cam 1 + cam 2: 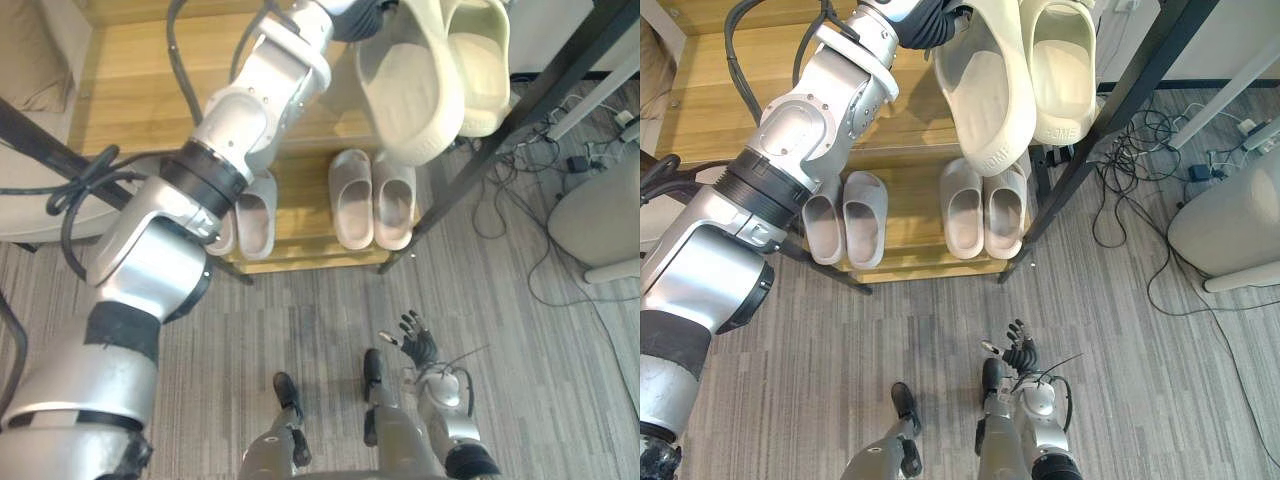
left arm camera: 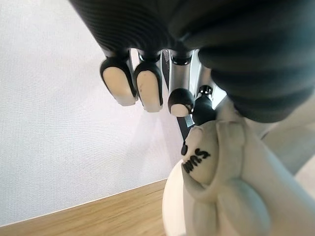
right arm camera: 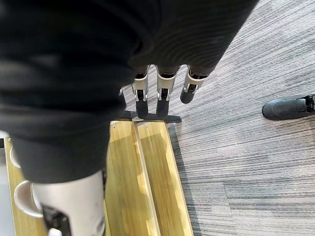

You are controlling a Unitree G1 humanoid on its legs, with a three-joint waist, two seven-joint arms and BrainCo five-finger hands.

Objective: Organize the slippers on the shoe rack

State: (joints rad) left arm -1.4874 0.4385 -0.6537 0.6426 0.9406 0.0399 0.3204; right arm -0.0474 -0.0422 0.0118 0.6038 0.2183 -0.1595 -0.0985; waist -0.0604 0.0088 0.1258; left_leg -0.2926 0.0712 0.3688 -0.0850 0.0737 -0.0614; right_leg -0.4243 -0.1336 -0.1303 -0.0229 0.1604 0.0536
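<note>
Done: we count a grey pair (image 1: 257,215) and a beige pair (image 1: 352,195) on the shoe rack's (image 1: 150,90) lower shelf, and one cream slipper (image 1: 480,70) on its upper shelf.
Left: we judge its mate, the held slipper (image 1: 410,90), is tilted beside it and not yet set down.
Left hand (image 1: 928,22): fingers clamped on the held slipper.
Right hand (image 1: 418,343): low before the shoe rack, fingers relaxed, empty.

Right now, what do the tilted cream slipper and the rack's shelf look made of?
The cream slipper looks like moulded foam or soft rubber: matte, one seamless thick piece. The shelf looks like wood or wood-look laminate: light streaky grain, smooth face; can't tell which.
</note>
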